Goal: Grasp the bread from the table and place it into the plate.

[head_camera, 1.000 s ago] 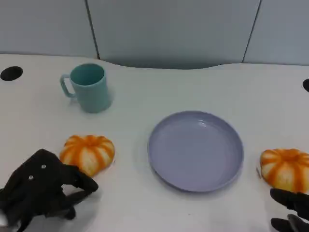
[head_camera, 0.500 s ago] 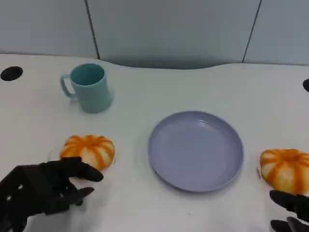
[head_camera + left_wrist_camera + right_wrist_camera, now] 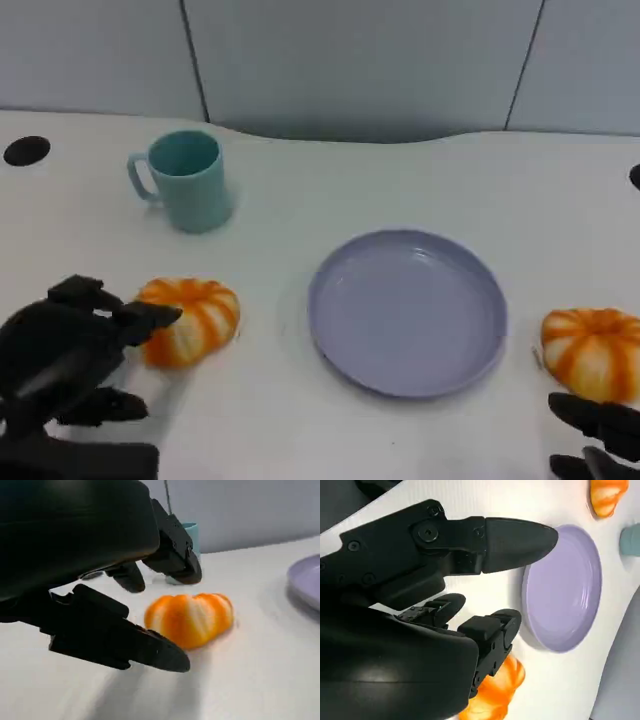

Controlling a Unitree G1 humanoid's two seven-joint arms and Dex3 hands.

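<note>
My left hand [image 3: 75,335] sits at about eight o'clock on the white table [image 3: 330,180] with its black fingers [image 3: 172,550] spread apart, reaching around the near side of the round orange-and-white striped bread roll [image 3: 188,318]; from the wrist camera I see fingers above and below the roll with open table between them and it, so I judge I hold nothing yet. That roll lies on the table at about nine o'clock from the shallow round lavender plate [image 3: 480,350], well apart from its rim. The plate has nothing in it, so nothing of the placing is done. A second striped orange bread roll [image 3: 592,350] lies at about three o'clock from the plate, just off its rim, and my right hand [image 3: 598,440] waits near it at about five o'clock on the table, fingers apart and empty. A teal ceramic mug [image 3: 186,180] stands upright toward ten o'clock, away from both rolls. By my reckoning I am in the approach, just short of the grasp: closing on the left roll, lifting it, carrying it toward three o'clock over the plate and letting go all remain.
</note>
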